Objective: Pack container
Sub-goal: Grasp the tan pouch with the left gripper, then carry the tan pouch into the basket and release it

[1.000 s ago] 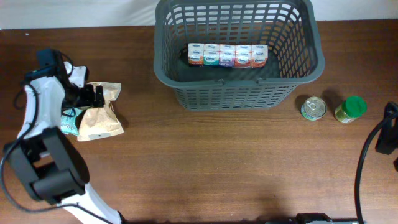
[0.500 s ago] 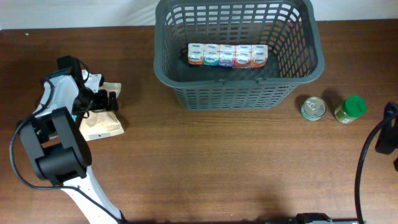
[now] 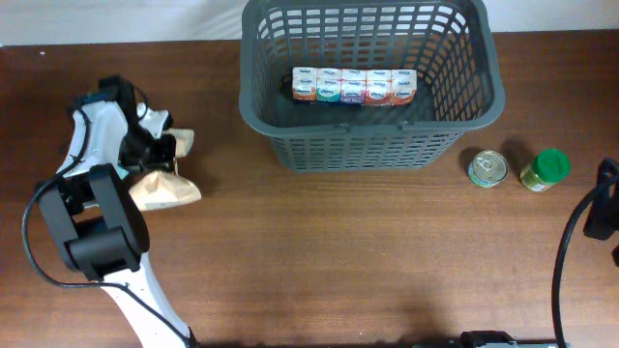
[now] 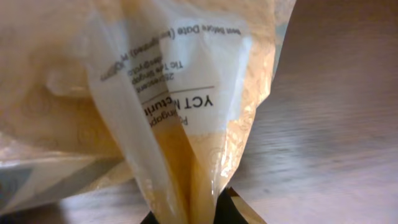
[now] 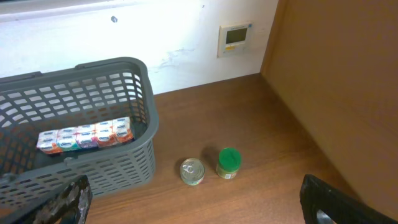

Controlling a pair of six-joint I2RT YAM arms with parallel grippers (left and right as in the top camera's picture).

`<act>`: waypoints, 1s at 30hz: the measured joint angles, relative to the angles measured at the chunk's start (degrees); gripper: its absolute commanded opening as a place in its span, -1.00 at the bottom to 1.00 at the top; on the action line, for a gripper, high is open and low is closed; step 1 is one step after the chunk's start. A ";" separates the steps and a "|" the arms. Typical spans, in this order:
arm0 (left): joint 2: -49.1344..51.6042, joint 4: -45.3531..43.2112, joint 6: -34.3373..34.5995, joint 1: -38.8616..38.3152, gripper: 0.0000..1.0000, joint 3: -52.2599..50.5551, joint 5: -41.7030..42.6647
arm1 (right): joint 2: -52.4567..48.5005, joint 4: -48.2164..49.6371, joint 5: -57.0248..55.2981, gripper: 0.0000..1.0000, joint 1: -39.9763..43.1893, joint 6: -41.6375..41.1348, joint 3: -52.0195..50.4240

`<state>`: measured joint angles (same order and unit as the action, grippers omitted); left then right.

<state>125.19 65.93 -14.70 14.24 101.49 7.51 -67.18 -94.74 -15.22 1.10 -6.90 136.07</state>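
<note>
Container (image 3: 368, 150) upright, mouth up, long axis left-right

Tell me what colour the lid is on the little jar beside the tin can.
The lid is green, clearest in the overhead view.

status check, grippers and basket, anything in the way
Left gripper shut on tan bag, left of basket. Right gripper open, empty. Basket holds one carton row; nothing between bag and basket.
</note>
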 measured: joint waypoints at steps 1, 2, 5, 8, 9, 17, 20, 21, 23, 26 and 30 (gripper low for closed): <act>0.00 2.14 0.00 -0.37 -0.96 3.67 0.00 | 0.00 0.00 0.00 0.98 0.00 0.02 0.00; 0.00 3.37 0.00 -0.59 -0.96 6.40 0.04 | 0.00 0.00 0.00 0.98 0.00 0.00 0.00; -0.72 6.32 0.00 -1.57 -0.96 16.65 0.02 | 0.00 0.00 0.00 0.98 0.00 0.02 0.00; -2.78 7.61 0.00 -3.45 -0.97 28.04 -0.04 | 0.00 0.00 0.00 0.98 0.00 0.00 0.00; -3.74 7.26 0.00 -4.33 -0.96 31.08 -0.15 | 0.00 0.00 0.00 0.98 0.00 0.02 0.00; -13.77 -0.28 -9.81 -21.59 -0.96 52.11 0.70 | 0.00 0.00 0.00 0.98 0.00 0.00 0.00; -15.41 -1.90 -19.56 -30.38 -0.96 53.35 2.19 | 0.00 -0.02 0.00 0.98 0.00 -0.02 0.00; -15.43 -2.19 -23.26 -33.18 -0.96 53.35 2.69 | 0.00 -0.02 0.00 0.98 0.00 -0.02 0.00; -14.25 -2.43 -30.14 -37.70 -0.97 53.18 3.26 | 0.00 -0.02 0.00 0.98 0.00 0.00 0.00; -10.54 -4.55 -39.15 -42.47 -0.97 52.59 3.52 | 0.00 0.00 0.00 0.98 0.00 -0.02 0.00; -2.34 -8.04 -45.90 -46.10 -0.97 51.87 3.69 | 0.00 0.02 0.00 0.98 0.00 0.00 0.00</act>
<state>122.85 57.89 -60.60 -31.86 153.36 11.20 -67.18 -94.72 -15.22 1.10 -6.90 136.07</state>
